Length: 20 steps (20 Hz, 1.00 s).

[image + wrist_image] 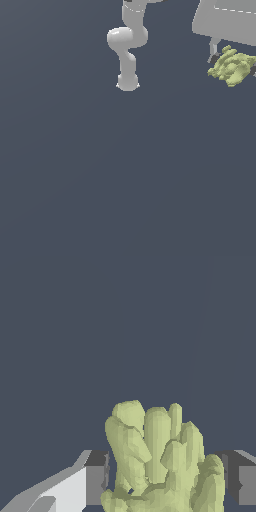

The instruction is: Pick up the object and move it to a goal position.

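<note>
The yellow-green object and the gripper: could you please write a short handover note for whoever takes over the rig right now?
Gripper: shut on the lumpy yellow-green object, one dark finger pad on either side of it in the wrist view.
Object: in the exterior view it hangs under the white gripper body at the exterior view's upper right, and looks lifted off the dark floor.
Done: the grasp, and apparently the lift.
Left: carry the object to the goal position. No goal marker shows in either view, so confirm the target before moving.
</note>
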Each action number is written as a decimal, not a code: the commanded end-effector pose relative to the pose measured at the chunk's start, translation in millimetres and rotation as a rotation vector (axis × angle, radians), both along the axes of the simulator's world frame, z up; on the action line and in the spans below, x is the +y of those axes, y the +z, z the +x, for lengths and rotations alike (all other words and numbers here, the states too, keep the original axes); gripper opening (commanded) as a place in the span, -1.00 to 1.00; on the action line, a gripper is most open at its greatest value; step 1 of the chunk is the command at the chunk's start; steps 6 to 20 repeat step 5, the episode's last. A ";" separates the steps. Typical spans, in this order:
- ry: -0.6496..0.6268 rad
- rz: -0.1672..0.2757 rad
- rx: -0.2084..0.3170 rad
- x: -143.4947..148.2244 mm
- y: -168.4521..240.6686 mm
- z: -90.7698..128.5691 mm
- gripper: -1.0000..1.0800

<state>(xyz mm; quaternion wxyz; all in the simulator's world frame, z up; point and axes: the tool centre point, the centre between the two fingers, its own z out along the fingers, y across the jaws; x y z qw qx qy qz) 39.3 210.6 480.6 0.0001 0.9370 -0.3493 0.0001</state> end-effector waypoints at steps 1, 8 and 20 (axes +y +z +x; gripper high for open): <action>0.000 0.000 0.000 1.2 2.1 0.4 -1.00; 0.000 0.000 0.000 1.9 3.1 0.6 -1.00; 0.000 0.000 0.000 1.9 3.1 0.6 -1.00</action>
